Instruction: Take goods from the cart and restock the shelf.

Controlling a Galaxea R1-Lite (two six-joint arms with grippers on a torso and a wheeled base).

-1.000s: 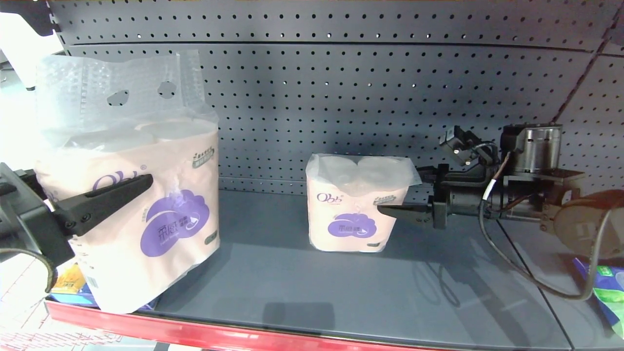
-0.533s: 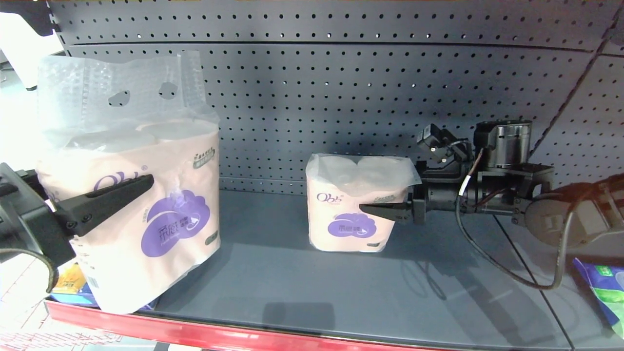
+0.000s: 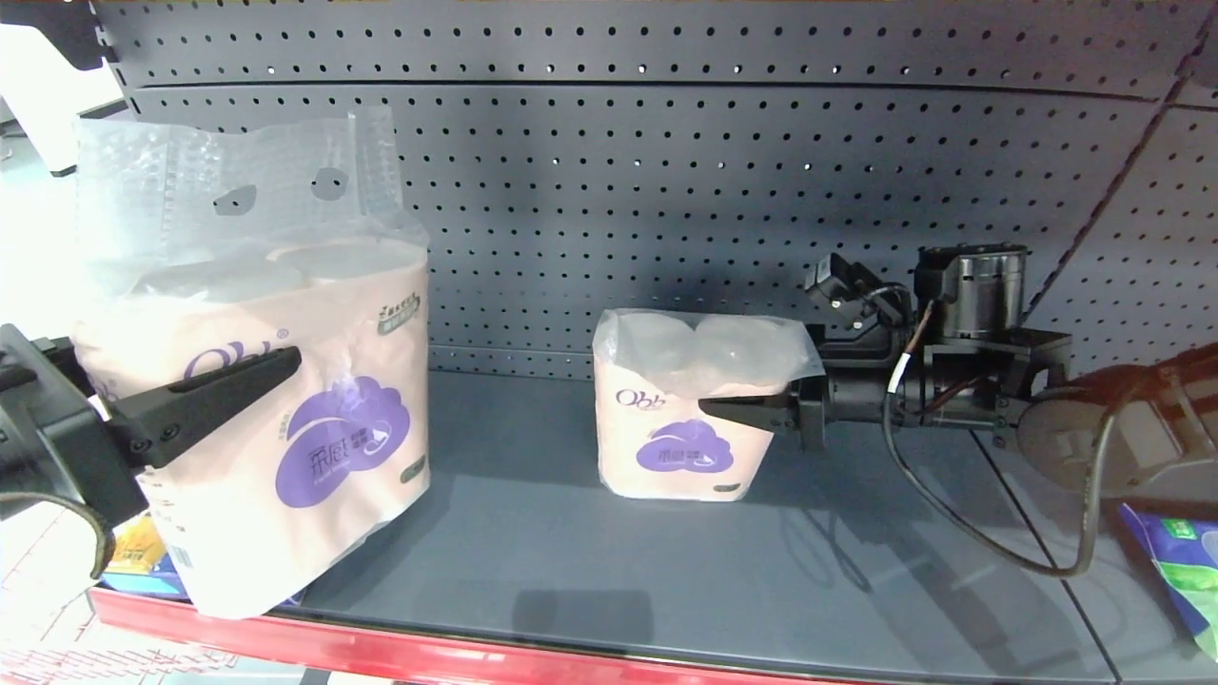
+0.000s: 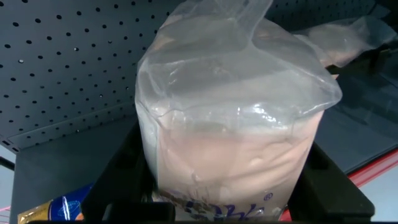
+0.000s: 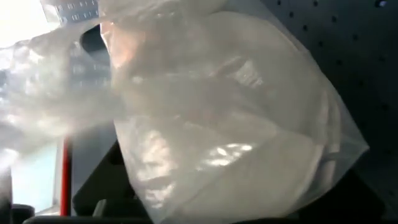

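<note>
Change: the right gripper (image 3: 725,407) has slid toward frame centre along the small tissue pack (image 3: 657,452) (to grip it, I judge).
Right grip: cannot tell.
Left gripper (image 3: 285,354): clamped on the large tissue pack (image 3: 347,447), frame left, at the shelf (image 3: 571,571) edge, not yet seated.
Hidden: both packs' far sides.

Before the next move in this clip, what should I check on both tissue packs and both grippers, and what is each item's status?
1. Left gripper grip on large tissue pack: ok, clamped.
2. Large tissue pack fully over the shelf: not ok, it overlaps the red front lip.
3. Small tissue pack upright on the shelf: ok.
4. Right gripper grip on small tissue pack: cannot tell.
5. Bare shelf between the packs for placing: ok.
</note>
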